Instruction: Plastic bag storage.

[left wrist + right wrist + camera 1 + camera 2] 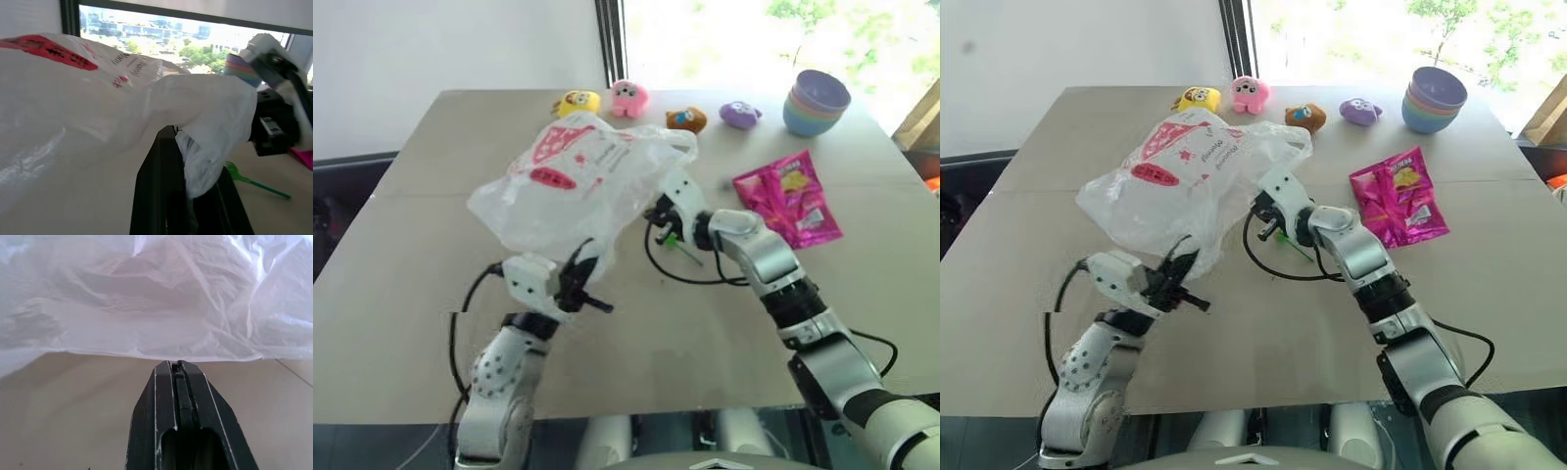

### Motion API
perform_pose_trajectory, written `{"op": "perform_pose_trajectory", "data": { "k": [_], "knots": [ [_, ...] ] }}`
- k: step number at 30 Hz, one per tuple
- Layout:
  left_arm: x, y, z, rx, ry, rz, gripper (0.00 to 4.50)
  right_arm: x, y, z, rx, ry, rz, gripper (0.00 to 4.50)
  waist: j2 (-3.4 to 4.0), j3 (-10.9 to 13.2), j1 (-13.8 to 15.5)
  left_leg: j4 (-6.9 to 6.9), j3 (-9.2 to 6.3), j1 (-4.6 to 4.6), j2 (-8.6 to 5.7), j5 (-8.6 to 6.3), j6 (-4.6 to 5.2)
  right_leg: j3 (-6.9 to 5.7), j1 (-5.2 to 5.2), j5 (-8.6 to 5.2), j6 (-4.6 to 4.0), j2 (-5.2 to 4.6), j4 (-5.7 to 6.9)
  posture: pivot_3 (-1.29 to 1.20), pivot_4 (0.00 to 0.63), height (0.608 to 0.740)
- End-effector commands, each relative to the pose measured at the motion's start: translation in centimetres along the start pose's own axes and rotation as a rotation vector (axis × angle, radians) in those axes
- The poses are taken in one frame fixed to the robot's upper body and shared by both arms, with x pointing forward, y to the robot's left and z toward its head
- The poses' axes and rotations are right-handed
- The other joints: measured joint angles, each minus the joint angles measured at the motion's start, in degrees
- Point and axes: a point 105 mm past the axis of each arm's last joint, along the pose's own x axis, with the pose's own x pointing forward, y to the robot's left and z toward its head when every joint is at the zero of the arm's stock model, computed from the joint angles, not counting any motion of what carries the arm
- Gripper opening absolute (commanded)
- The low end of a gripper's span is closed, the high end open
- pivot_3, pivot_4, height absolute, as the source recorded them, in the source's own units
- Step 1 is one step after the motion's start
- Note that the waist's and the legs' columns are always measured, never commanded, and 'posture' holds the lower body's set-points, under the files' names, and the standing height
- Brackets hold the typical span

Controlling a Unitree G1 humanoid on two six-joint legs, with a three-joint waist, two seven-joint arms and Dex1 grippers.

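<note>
Daylight from a big window falls across a pale bench (pixel 401 245) that carries a row of 4 small plush toys (pixel 629 98), a stack of pastel bowls (pixel 817 102) at the far right and a shiny magenta snack packet (pixel 790 198) lying flat nearer the middle. Above the bench's centre the plastic bag (pixel 570 176) hangs puffed and crumpled between the 2 arms, lifted off the surface rather than folded or tucked anywhere. The left gripper (pixel 576 284) is closed with a bunch of the bag's near lower edge pinched between its black fingers, as its wrist view shows film wedged in the jaws. The right gripper (pixel 177 366) also has its fingers pressed together; in its wrist view the tips sit right at the bag's hem, but no film is caught between them. As a judgement, the storage is at an early to middle stage: the bag is picked up and held by the left gripper only, but no flattening, folding or rolling is evident, and no container for it can be identified. A thin green stick (pixel 677 248) lies on the bench under the right wrist; its purpose is unclear. The bag's handles and mouth are lost in the crumples.
</note>
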Motion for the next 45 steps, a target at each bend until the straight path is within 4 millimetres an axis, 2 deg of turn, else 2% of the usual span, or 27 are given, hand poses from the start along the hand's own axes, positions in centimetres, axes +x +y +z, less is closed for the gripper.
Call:
{"op": "perform_pose_trajectory", "data": {
  "k": [1, 2, 3, 6, 8, 11, 17, 18, 21, 23, 24, 25, 27, 33, 38, 45],
  "knots": [
    [-0.6, 1.9, 1.3, -0.014, -0.052, 0.1, 0.0, -1.8, -0.2, 0.2, -0.04, -0.015, 0.015, 0.03, 0.0, 0.0, 0.0, 0.0, -0.02, -0.01, -0.01, 0.05, -0.08, -0.02, 0.01, 0.0, 0.0, -0.03, -0.01, 0.0, 0.15, 0.74],
    [-0.9, 1.9, 1.2, -0.011, -0.044, 0.102, 0.0, -2.4, -0.2, -0.2, -0.041, -0.005, 0.01, 0.03, -0.01, 0.0, 0.1, 0.0, -0.02, -0.04, -0.02, 0.07, -0.12, -0.02, 0.01, 0.0, 0.01, -0.05, -0.05, 0.0, 0.15, 0.74],
    [-1.1, 1.9, 1.0, -0.004, -0.033, 0.098, 0.0, -3.0, -0.2, -0.5, -0.03, 0.005, 0.004, 0.56, -0.01, 0.0, 0.0, 0.0, -0.05, -0.1, -0.02, 0.07, -0.13, -0.07, 0.0, 0.0, 0.01, -0.07, -0.09, 0.0, 0.15, 0.74],
    [-1.7, 1.6, 1.0, -0.023, -0.028, 0.091, 0.0, -4.3, -0.2, -1.5, 0.026, 0.038, -0.026, 1.65, -0.01, 0.0, 0.0, 0.0, -0.09, -0.29, -0.04, 0.07, -0.13, -0.14, -0.14, 0.01, 0.02, -0.08, -0.12, 0.0, 0.15, 0.74],
    [-2.2, 1.5, 1.2, -0.042, -0.026, 0.09, 0.0, -5.1, -0.4, -1.8, 0.064, 0.052, -0.071, 2.77, -0.01, 0.0, -0.1, 0.0, -0.14, -0.3, -0.04, 0.07, -0.14, -0.2, -0.15, 0.01, 0.02, -0.03, -0.11, 0.0, 0.15, 0.74],
    [-2.7, 1.4, 1.3, -0.063, -0.027, 0.091, 0.0, -6.0, 0.2, -3.1, 0.151, 0.101, -0.092, 4.12, 0.0, 0.0, -0.1, 0.0, -0.25, -0.3, -0.02, 0.07, -0.13, -0.27, -0.15, 0.0, 0.0, 0.0, -0.08, 0.0, 0.15, 0.74],
    [-2.5, 1.1, 1.4, -0.077, -0.037, 0.081, 0.0, -6.1, 1.9, -6.3, 0.192, 0.216, -0.053, 4.12, 0.0, 0.0, -0.1, 0.03, -0.26, -0.3, -0.07, -0.05, 0.06, -0.25, -0.12, 0.0, 0.0, -0.03, -0.08, 0.0, 0.15, 0.74],
    [-2.4, 1.0, 1.4, -0.079, -0.039, 0.081, 0.0, -6.0, 1.9, -6.5, 0.181, 0.219, -0.052, 3.88, -0.02, 0.0, -0.1, 0.03, -0.24, -0.27, -0.09, -0.04, 0.06, -0.22, -0.11, 0.0, 0.0, -0.02, -0.08, 0.0, 0.15, 0.74],
    [-2.3, 0.9, 1.5, -0.083, -0.045, 0.084, 0.0, -5.7, 1.8, -6.7, 0.146, 0.22, -0.054, 2.89, -0.03, 0.0, -0.1, 0.03, -0.25, -0.26, -0.11, -0.04, 0.05, -0.22, -0.11, 0.0, 0.0, 0.01, -0.07, 0.0, 0.15, 0.74],
    [-2.4, 1.0, 1.5, -0.082, -0.047, 0.086, 0.0, -5.5, 1.5, -6.5, 0.125, 0.21, -0.062, 1.84, -0.03, 0.0, -0.1, 0.03, -0.25, -0.25, -0.1, -0.04, 0.05, -0.22, -0.11, 0.0, 0.0, 0.02, -0.07, 0.0, 0.15, 0.74],
    [-2.4, 1.0, 1.6, -0.082, -0.048, 0.089, 0.0, -5.4, 1.4, -6.3, 0.113, 0.204, -0.065, 1.6, -0.03, 0.0, -0.1, 0.03, -0.24, -0.25, -0.1, -0.03, 0.04, -0.21, -0.11, 0.0, 0.0, 0.04, -0.07, 0.0, 0.15, 0.74],
    [-2.4, 1.1, 1.6, -0.081, -0.049, 0.091, 0.0, -5.4, 1.3, -6.2, 0.104, 0.201, -0.067, 0.97, -0.03, 0.0, -0.1, 0.03, -0.24, -0.24, -0.1, -0.03, 0.03, -0.21, -0.11, 0.0, 0.0, 0.04, -0.07, 0.0, 0.15, 0.74],
    [-2.5, 1.1, 1.6, -0.08, -0.048, 0.095, 0.0, -5.1, 1.1, -6.0, 0.064, 0.195, -0.073, 0.14, -0.03, 0.0, -0.2, 0.03, -0.24, -0.24, -0.09, -0.03, 0.03, -0.2, -0.11, 0.0, 0.0, 0.05, -0.07, 0.0, 0.15, 0.74],
    [-2.7, 1.0, 1.6, -0.08, -0.053, 0.105, 0.0, -3.9, 1.0, -4.4, 0.014, 0.12, -0.071, 0.06, -0.03, 0.0, -0.2, 0.03, -0.22, -0.2, -0.08, -0.03, 0.04, -0.18, -0.11, 0.0, 0.0, 0.06, -0.05, 0.0, 0.15, 0.74],
    [-2.7, -0.4, 1.5, -0.114, -0.053, 0.041, 0.0, -1.4, 0.7, -0.3, 0.001, -0.004, -0.056, 0.06, -0.01, 0.0, -0.3, 0.04, -0.21, -0.22, -0.07, 0.0, -0.01, -0.17, -0.13, 0.0, 0.0, 0.08, -0.02, 0.0, 0.15, 0.74],
    [-3.7, -3.7, 0.4, -0.157, 0.019, -0.152, 0.0, 4.5, 2.4, 5.7, -0.015, -0.143, 0.037, 0.06, 0.03, 0.1, -0.4, 0.01, -0.19, -0.24, -0.05, 0.1, -0.19, -0.17, -0.15, 0.0, -0.01, 0.08, -0.03, 0.0, 0.15, 0.74]
  ]
}}
